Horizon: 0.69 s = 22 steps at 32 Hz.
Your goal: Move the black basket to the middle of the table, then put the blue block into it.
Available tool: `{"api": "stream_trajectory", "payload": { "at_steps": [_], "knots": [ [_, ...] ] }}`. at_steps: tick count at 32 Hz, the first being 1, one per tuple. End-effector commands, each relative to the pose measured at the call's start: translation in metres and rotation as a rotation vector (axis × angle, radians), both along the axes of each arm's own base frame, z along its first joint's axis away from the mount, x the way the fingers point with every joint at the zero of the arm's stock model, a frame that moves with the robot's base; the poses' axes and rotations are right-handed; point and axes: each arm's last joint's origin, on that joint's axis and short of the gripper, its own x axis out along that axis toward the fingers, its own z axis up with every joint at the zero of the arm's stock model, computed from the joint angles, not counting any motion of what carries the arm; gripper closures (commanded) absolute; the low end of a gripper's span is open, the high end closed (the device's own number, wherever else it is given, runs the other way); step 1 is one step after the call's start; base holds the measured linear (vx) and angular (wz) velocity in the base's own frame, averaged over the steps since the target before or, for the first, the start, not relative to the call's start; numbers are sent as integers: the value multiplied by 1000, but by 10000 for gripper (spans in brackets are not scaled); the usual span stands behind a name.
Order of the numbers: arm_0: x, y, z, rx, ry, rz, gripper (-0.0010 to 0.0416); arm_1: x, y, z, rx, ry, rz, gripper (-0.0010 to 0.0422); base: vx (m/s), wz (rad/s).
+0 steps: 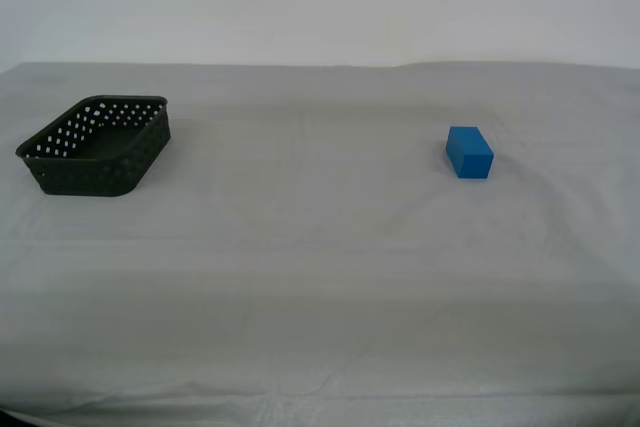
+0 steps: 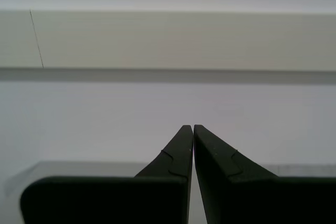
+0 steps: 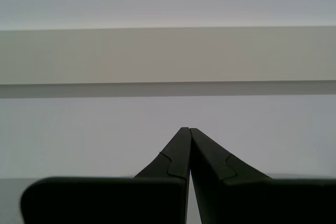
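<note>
While no arm is seen in the exterior view, the black basket is found on the surface at the exterior view's left, upright and empty. The blue block is seen well apart from it, toward the exterior view's right. Along the second wrist view, the second hand is shown closed tip to tip, nothing held. Along the first wrist view, the first hand is likewise pressed closed and empty, a pale wall faced.
</note>
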Motion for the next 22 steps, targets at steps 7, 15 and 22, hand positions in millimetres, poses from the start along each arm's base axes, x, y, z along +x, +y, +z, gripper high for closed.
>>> {"api": "stream_trajectory", "payload": {
  "at_steps": [7, 15, 22],
  "knots": [
    [0, 0, -10, 0, 108, -1, 405, 5, 12, -23, 36, 487, 37, 412, 0, 0],
    [0, 0, -15, -2, 154, -1, 405, 25, 30, -69, -43, 706, 30, 412, 0, 0],
    [0, 0, -15, -2, 154, -1, 406, 37, 34, -109, 13, 877, 48, 412, 0, 0]
  ]
}}
